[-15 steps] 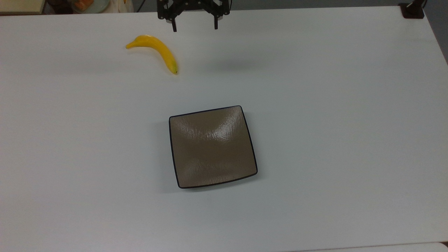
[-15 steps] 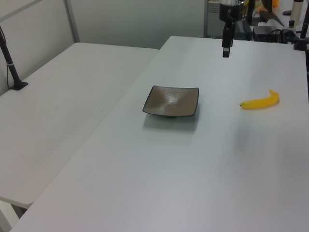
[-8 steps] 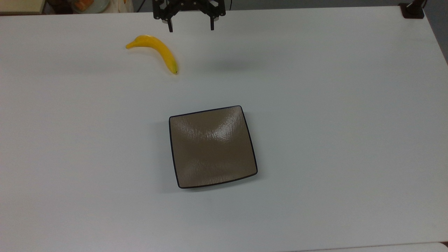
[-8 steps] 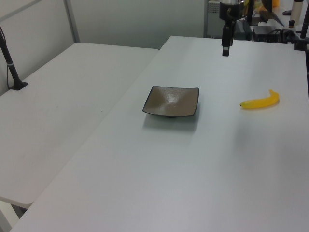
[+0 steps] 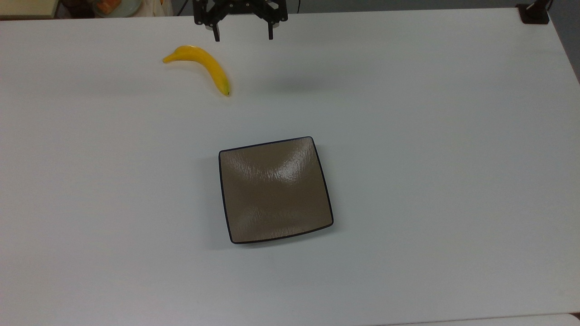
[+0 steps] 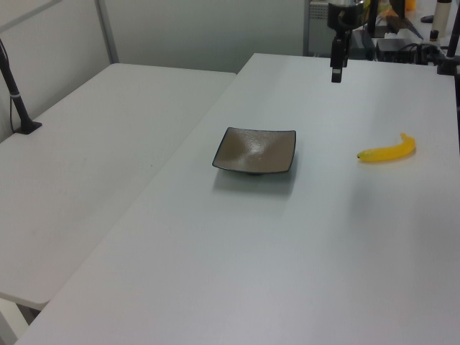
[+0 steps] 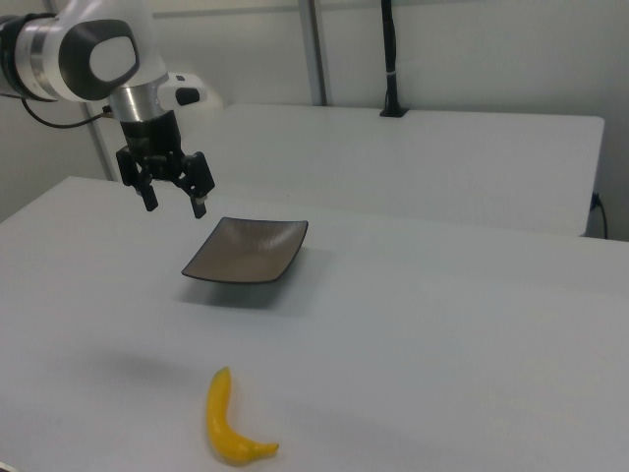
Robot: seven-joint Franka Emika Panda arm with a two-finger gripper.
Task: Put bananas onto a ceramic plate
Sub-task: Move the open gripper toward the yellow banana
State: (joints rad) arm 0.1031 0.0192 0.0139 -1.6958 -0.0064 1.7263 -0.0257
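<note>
Yellow banana [image 5: 202, 64], streaked brown plate [image 5: 275, 190], black tool [image 5: 243, 36]

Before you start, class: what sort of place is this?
Likely a robotics lab: a robot arm's gripper hangs over a bare white table holding just a banana and a ceramic plate.

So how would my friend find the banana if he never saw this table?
Start at the big white table and find the square brown plate near its middle. In the top view, look up and left from the plate, just below the black gripper. The banana lies there alone, the one bright yellow curved thing.
</note>
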